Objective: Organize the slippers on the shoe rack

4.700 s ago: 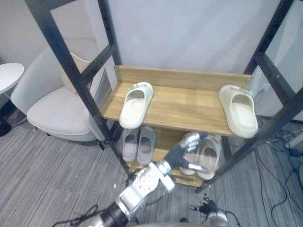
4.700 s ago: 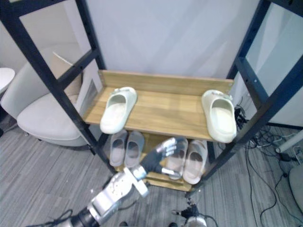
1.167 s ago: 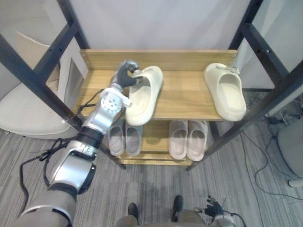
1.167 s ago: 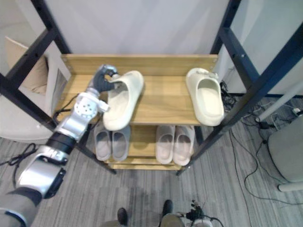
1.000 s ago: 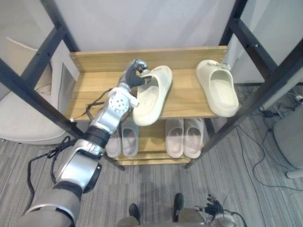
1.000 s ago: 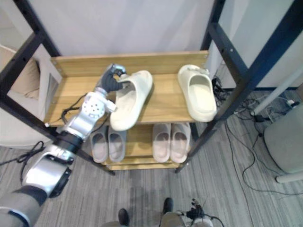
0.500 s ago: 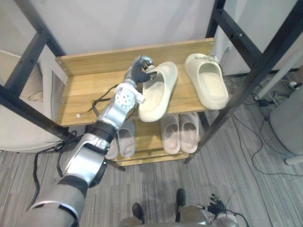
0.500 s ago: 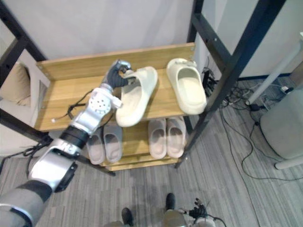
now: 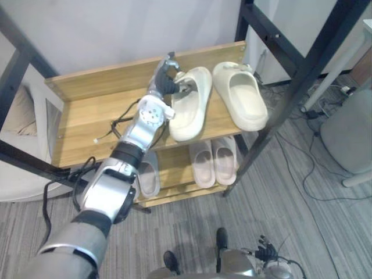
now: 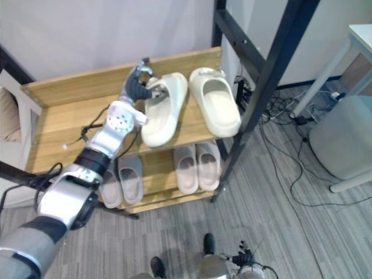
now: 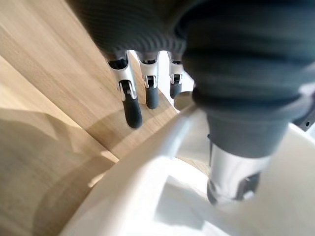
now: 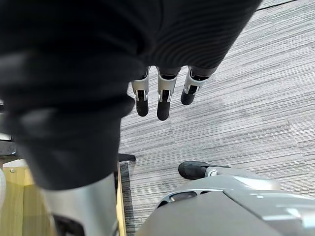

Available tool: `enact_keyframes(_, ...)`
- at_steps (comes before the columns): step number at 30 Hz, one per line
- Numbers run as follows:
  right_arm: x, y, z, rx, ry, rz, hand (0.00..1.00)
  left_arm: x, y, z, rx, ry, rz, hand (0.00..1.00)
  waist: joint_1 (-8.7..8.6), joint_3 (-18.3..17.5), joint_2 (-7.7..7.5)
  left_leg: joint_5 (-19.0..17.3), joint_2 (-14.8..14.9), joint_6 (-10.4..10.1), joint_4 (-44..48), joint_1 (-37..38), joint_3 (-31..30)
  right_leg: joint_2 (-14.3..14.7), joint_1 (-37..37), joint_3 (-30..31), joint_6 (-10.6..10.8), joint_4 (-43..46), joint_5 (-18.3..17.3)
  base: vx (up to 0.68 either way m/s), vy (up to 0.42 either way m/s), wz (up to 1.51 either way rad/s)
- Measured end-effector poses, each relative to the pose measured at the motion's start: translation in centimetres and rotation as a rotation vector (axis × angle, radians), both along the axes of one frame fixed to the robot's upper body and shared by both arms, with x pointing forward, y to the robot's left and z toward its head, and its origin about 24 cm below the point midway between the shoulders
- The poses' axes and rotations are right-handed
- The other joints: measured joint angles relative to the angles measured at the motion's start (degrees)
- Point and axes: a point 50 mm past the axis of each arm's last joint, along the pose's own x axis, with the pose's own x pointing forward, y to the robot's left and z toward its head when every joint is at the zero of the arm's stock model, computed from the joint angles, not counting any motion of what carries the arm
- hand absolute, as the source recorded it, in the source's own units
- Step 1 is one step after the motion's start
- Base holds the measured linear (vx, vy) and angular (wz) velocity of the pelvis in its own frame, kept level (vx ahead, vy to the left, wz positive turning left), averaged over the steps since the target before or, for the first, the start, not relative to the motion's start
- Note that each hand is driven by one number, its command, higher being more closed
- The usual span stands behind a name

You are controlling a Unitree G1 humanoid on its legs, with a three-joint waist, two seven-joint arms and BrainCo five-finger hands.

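**Left hand letting go of a cream slipper on the shoe rack's top shelf**

At the left of the head view, the wooden top shelf (image 9: 87,122) of the black-framed shoe rack (image 9: 293,87) lies bare. Toward the middle, the left hand (image 9: 165,81) is opening at the far end of a cream slipper (image 9: 189,107). In the wrist view its thumb (image 11: 231,172) is inside the slipper and its fingers (image 11: 132,105) hang outside the wall, over the wood. The slipper lies on the shelf at an angle, its near end jutting over the front edge. Just to its right, a second cream slipper (image 9: 243,96) lies nearly touching it.

The step in hand is judged to be the pairing of the two. The slipper being released would best be turned until parallel with its mate and drawn back from the edge.

On the lower shelf (image 10: 163,200), a pair of grey slippers (image 10: 131,174) is set at the left and a pair of beige slippers (image 10: 196,165) at the right, each side by side.

The right hand (image 12: 162,98) hangs relaxed over the carpet, with nothing held.
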Motion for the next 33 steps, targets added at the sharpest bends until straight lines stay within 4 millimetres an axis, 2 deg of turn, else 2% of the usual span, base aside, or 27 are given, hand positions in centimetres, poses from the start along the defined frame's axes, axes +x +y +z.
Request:
enact_keyframes(7,0.0,-0.1,0.0,-0.005,0.000,-0.006,0.00,-0.1,-1.1,-0.3,-0.032,0.013,-0.026,0.00,0.11,0.0,0.06,0.0,0.0,0.0,0.0,0.0,-0.6,0.0,0.4,-0.6,0.0,0.0,0.0,0.01,-0.006,0.04)
enact_keyframes(14,-0.2,0.0,-0.1,-0.004,0.010,-0.001,0.00,-1.1,-1.1,-1.9,-0.105,0.015,-0.037,0.00,0.27,0.1,0.10,0.0,-0.1,0.0,0.1,1.0,-2.2,-0.2,2.3,-2.1,0.0,0.0,-0.4,0.01,-0.003,0.13)
enact_keyframes(22,-0.6,-0.1,-0.2,-0.007,0.023,-0.003,0.00,-2.6,-1.1,-1.0,-0.200,-0.064,-0.080,0.00,1.74,0.0,0.09,0.2,-0.2,0.2,0.4,1.1,-4.0,-0.5,3.6,-3.8,0.2,0.0,-0.6,-0.01,0.001,0.10)
enact_keyframes(28,-0.9,-0.1,-0.3,-0.007,0.035,-0.004,0.00,-4.4,-0.2,-1.1,-0.375,-0.108,-0.128,0.00,2.42,-0.1,0.02,0.2,-0.2,0.2,0.4,1.8,-4.7,-0.5,4.6,-4.5,0.3,0.0,-0.7,0.00,-0.001,0.05)
enact_keyframes(33,-1.2,0.0,-0.5,-0.004,0.056,0.000,0.00,-5.6,0.3,-3.3,-0.543,-0.044,-0.168,0.00,3.22,-0.6,-0.45,0.2,-0.2,0.2,0.4,2.2,-5.3,-0.6,5.4,-5.0,0.5,0.0,-0.9,0.00,-0.002,0.06)
